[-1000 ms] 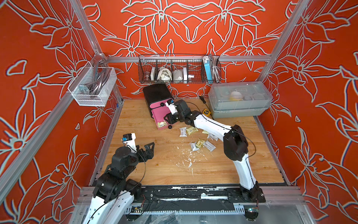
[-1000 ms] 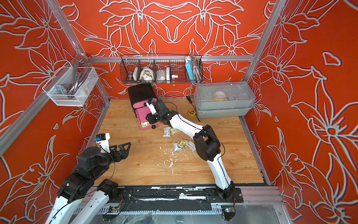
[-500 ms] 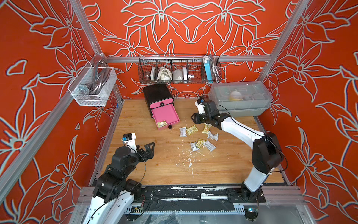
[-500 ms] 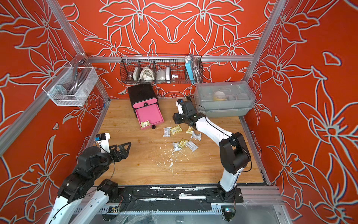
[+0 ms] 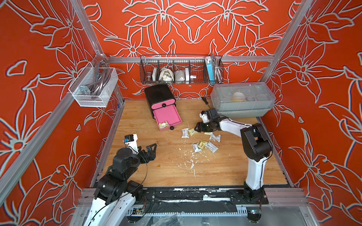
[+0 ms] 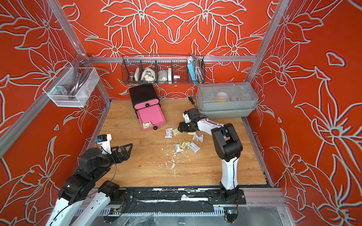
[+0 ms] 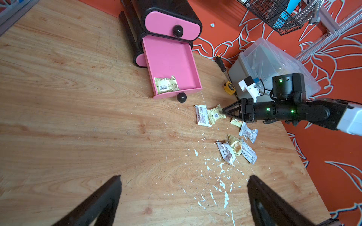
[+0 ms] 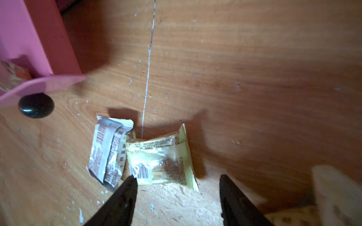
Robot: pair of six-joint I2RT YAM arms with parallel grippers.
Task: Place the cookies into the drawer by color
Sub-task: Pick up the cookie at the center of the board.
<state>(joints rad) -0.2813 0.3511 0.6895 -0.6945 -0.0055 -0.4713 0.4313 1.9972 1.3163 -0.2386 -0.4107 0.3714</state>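
The drawer (image 5: 159, 94) is a black mini chest at the back; its middle pink tray (image 5: 166, 115) (image 7: 168, 56) is pulled out, with one yellow cookie (image 5: 163, 124) (image 7: 166, 85) inside. Several white and yellow cookies lie loose on the wood to its right (image 5: 203, 145) (image 6: 184, 145). My right gripper (image 5: 195, 128) (image 8: 177, 178) is low over the table and open. A yellow cookie (image 8: 160, 162) (image 7: 215, 116) lies just ahead of its fingertips, beside a white cookie (image 8: 106, 150) (image 7: 201, 115). My left gripper (image 5: 153, 151) (image 7: 184, 178) hovers wide open and empty at the front left.
A grey lidded box (image 5: 242, 99) stands at the back right, with a yellow tape measure (image 7: 229, 88) and a screwdriver (image 7: 220, 63) beside it. A wire basket (image 5: 181, 70) hangs on the back wall, a white mesh basket (image 5: 94, 88) on the left. White crumbs (image 5: 188, 164) dot the wood.
My right arm has left the open drawer, swung right toward the grey box, then come down at the loose cookies, its jaws opening wider. The left arm has not moved.
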